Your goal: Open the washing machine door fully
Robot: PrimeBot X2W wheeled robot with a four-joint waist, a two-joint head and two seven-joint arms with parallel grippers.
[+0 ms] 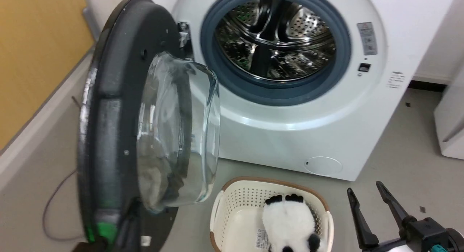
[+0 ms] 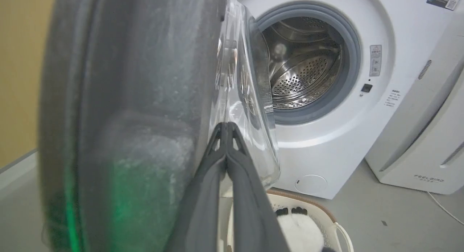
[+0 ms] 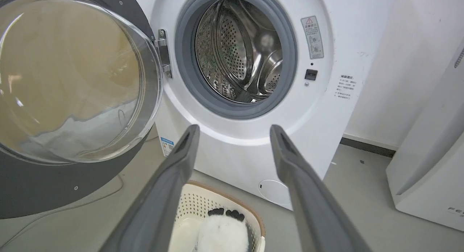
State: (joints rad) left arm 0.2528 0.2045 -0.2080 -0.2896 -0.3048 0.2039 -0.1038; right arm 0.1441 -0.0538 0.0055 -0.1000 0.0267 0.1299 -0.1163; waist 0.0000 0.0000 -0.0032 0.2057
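The door stands swung well out from the washer, close alongside the left gripper, whose fingers are pressed together on nothing, tips beside the glass bowl. With the drum bared, I judge only the last swing is left. The right gripper is spread and empty, well apart from the door.
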